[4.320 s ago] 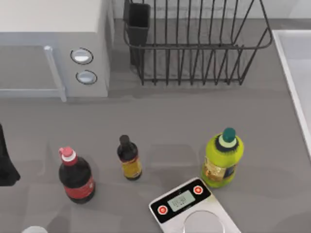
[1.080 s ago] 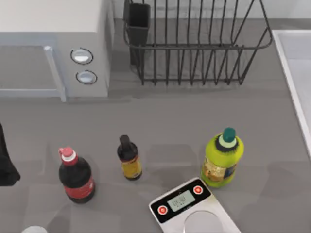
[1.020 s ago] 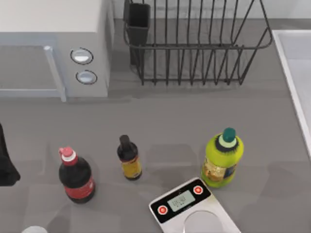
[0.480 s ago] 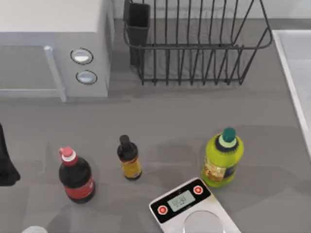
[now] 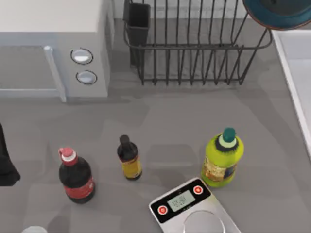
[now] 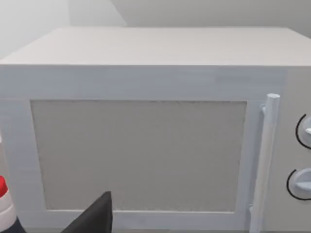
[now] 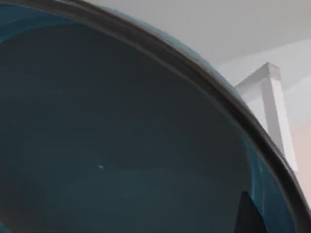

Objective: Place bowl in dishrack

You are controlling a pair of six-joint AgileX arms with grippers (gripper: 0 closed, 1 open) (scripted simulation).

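The bowl (image 5: 278, 11), dark teal-blue with a reddish-brown rim, hangs in the air at the top view's back right, over the right end of the dishrack (image 5: 194, 46). The black wire dishrack stands at the back of the table with its utensil cup (image 5: 138, 22) at the left corner. In the right wrist view the bowl's (image 7: 121, 145) inside is very close, with one dark fingertip (image 7: 250, 216) of my right gripper at its rim, so the gripper holds it. My left arm (image 5: 6, 167) stays parked at the table's left edge.
A white microwave (image 5: 53, 43) stands left of the rack. In front are a cola bottle (image 5: 76, 177), a small dark bottle (image 5: 129, 158), a yellow-green bottle (image 5: 223, 158) and a kitchen scale (image 5: 189, 206). A white tray (image 5: 299, 73) runs along the right edge.
The bowl has come into the top view at the back right corner, above the rack's right end. The left arm and the bottles have not moved.
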